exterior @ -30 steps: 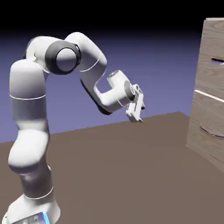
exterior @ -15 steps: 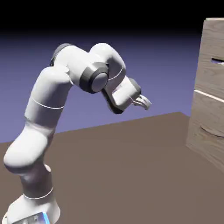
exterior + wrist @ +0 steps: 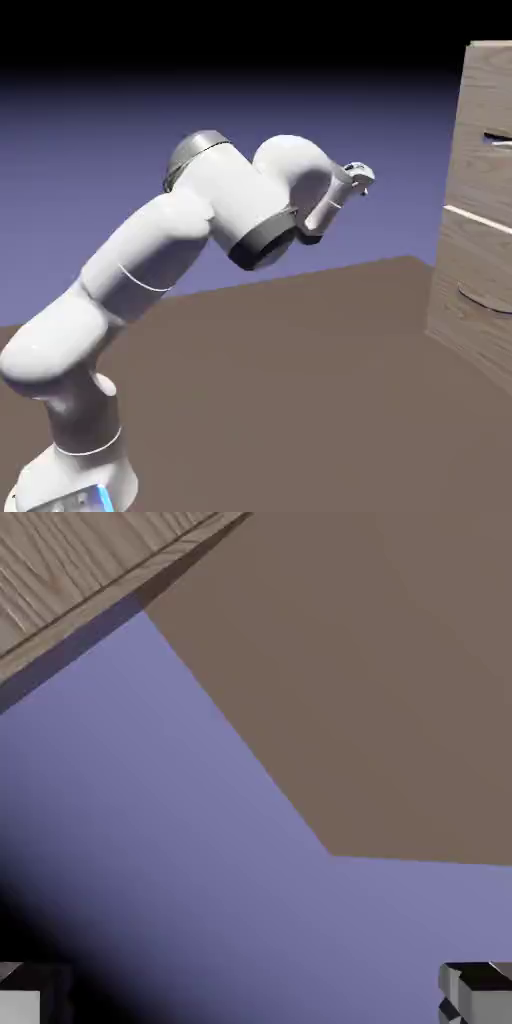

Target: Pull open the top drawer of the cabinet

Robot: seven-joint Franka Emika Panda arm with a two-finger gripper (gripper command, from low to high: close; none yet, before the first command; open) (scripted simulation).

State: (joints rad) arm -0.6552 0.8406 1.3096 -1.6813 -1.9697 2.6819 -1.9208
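Exterior view: the white arm (image 3: pixel 200 235) leans from its base at lower left toward the cabinet (image 3: pixel 478 215), which stands on the brown bench (image 3: pixel 290 390) at the right edge of the picture. The hand (image 3: pixel 357 176) is raised about level with the top drawer (image 3: pixel 485 135) but remains well apart from it, with open backdrop between the two. The top drawer's front lies flush with the cabinet face, and only the near end of its thin bar handle (image 3: pixel 497 141) shows at the frame edge. The lower drawer (image 3: pixel 478 290), with its curved handle, sits below the light seam and is likewise shut.

Hand view: the two grey fingertips (image 3: pixel 478 990) sit at opposite bottom corners with nothing between them, so the hand is spread wide and empty. A strip of the cabinet's wood grain crosses the upper left corner; the handle is not visible here, and the view is strongly rolled.

Progress, as judged: the task is at its approach stage. No contact has been made and the drawer has not yet been pulled. Remaining steps are to close the gap, align the fingers around the bar handle, grip it, and draw the top drawer outward.
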